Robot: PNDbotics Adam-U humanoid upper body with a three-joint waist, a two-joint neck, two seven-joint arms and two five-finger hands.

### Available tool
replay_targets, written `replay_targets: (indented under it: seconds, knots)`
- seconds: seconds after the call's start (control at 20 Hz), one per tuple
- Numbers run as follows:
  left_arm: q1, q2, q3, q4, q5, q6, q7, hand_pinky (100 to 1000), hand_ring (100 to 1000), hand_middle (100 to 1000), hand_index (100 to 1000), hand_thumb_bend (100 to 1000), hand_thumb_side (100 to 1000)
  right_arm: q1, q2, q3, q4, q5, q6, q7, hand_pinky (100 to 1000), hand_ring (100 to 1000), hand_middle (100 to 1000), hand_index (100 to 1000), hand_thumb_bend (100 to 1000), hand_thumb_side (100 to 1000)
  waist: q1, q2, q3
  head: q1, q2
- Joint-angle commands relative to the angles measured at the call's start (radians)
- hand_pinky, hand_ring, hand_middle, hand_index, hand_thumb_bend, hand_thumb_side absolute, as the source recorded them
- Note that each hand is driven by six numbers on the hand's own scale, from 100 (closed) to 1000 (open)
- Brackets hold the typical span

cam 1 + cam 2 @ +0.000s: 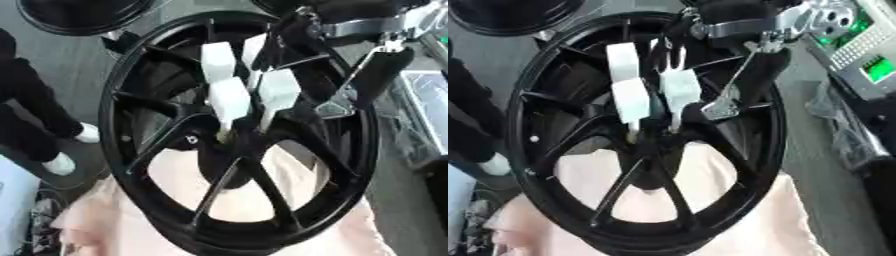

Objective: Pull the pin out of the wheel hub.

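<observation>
A large black spoked wheel [131, 100] fills both views and rests on a pale pink cloth [254, 195]. Its hub [229, 145] lies at the centre. My right hand [262, 85] comes in from the upper right, and its white-padded fingers [229, 100] point down onto the hub. A small pale pin [223, 134] shows just below the fingertips, which are spread apart and do not grip it. Most of the pin is hidden by the hand and the hub. My left hand shows in neither view.
A second black wheel [79, 15] lies at the upper left. A person's dark legs and white shoes [61, 162] stand at the left edge. At the right sit a clear plastic box [429, 100] and a device with green lights [872, 65].
</observation>
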Motion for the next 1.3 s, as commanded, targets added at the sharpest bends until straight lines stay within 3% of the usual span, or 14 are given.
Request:
replay_targets:
  seconds: [0.05,1.3]
  knots:
    - [-0.008,0.032,-0.001,-0.012,0.003,0.000,-0.004,722,842,771,705,100,683,-0.011,-0.014,-0.017,-0.009,-0.008,0.007,-0.020,819,730,727,860,321,453,0.004,-0.023,0.000,0.003,0.001]
    - [-0.012,0.029,-0.005,-0.013,0.004,0.000,-0.010,721,845,773,704,100,682,0.005,-0.010,-0.014,0.026,0.059,0.037,-0.063,815,712,711,847,320,440,0.005,-0.018,0.007,-0.001,0.001]
